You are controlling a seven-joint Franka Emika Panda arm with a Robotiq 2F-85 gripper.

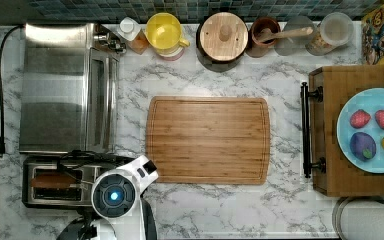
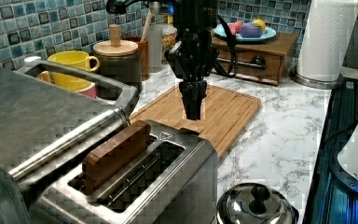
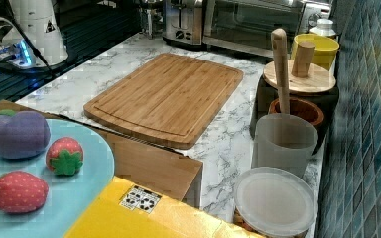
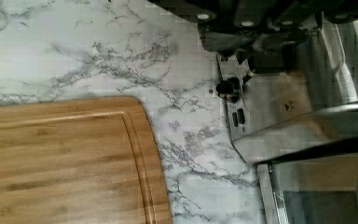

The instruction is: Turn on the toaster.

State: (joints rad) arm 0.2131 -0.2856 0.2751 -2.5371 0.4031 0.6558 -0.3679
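Observation:
The toaster stands at the top view's lower left, a brushed-steel box with a brown slice standing in one of its two slots. My arm reaches over its end nearest the cutting board. In the left view my gripper hangs point-down just above that far end, fingers together and holding nothing. The wrist view looks down on the toaster's end face, with a small black knob and a dark lever right under my fingers.
A large toaster oven sits right beside the toaster. A wooden cutting board lies mid-counter. Mugs and jars line the back wall. A wooden drawer box carries a plate of fruit. A pot lid rests near the toaster's front.

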